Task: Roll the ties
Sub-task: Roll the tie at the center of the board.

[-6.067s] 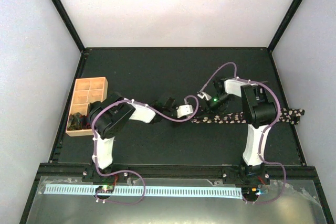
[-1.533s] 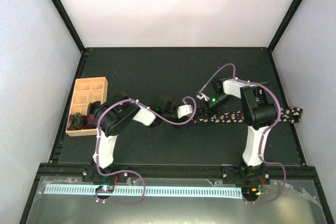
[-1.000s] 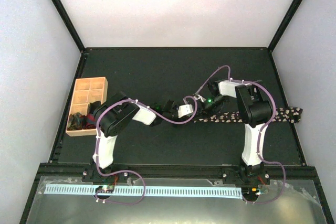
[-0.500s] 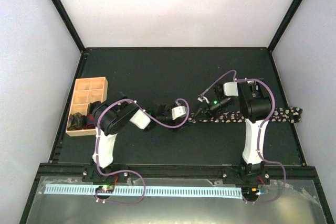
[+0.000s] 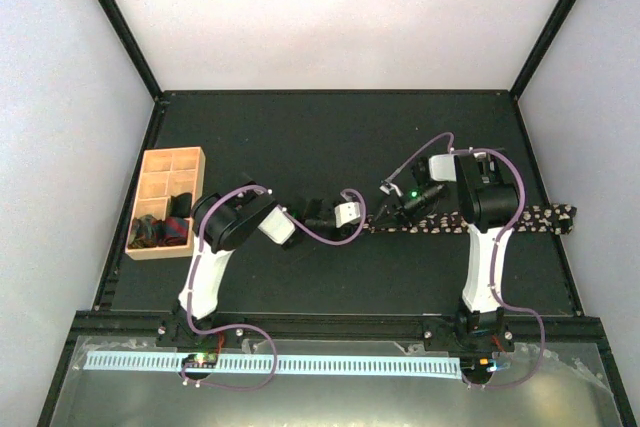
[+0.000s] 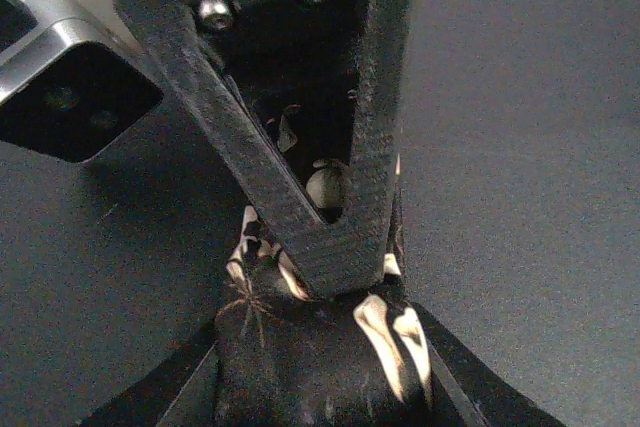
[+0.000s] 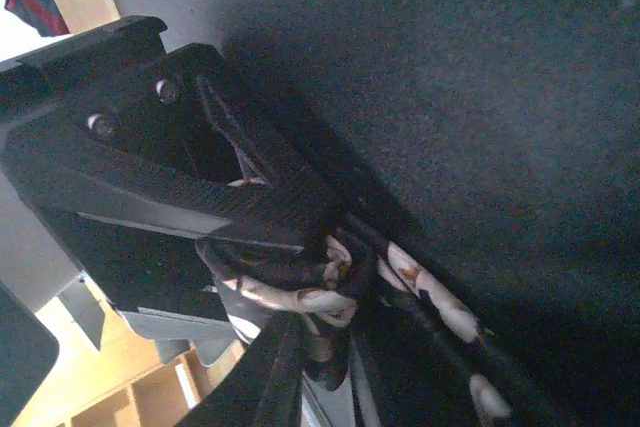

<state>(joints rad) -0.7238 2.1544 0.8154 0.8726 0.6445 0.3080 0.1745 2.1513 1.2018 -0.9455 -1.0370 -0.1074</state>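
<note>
While both arms meet near the centre of the table (image 5: pixel 300 137), the tie (image 5: pixel 540 216) lies flat from there out to the 3 o'clock edge, its centre end bunched into a small first turn. The left gripper (image 6: pixel 326 283) has its jaws pinched tight on that bunch. The right gripper (image 5: pixel 392 212) seems clamped on the same fold from 1 o'clock. The roll should go best with the core taut, turned toward 3 o'clock with edges aligned and the tail undragged.

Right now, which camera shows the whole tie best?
The top view. There the tie lies stretched across the table, from the middle out to the right edge. The left wrist view shows only a bunched speckled end, and the right wrist view only a crumpled bit, both very close.
</note>
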